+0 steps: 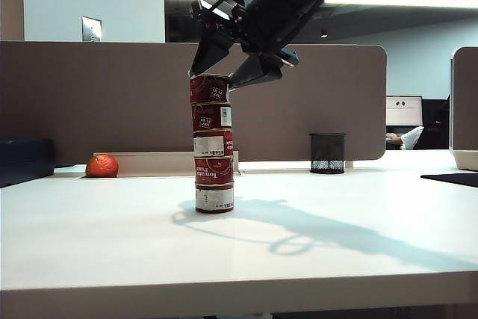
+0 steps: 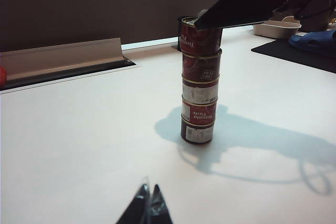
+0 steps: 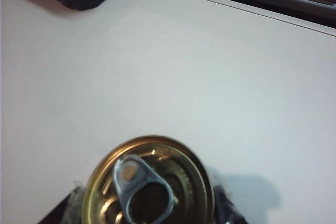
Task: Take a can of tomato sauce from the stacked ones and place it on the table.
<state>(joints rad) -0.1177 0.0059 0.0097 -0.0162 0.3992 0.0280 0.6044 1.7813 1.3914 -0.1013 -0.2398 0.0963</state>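
The can of tomato sauce (image 1: 210, 89) stands upright atop the stack, right claw (image 1: 228, 72) wide around it.

Right end effector (image 1: 230, 65) raised high, fingers spread, angled down. Left end effector (image 2: 148, 203) raised too, fingertips together.

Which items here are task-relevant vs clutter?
Job:
top can, straddled by the right end effector
stack of cans
table
left end effector, raised over the table, away from the stack

Lying about:
orange fruit
mesh pen cup
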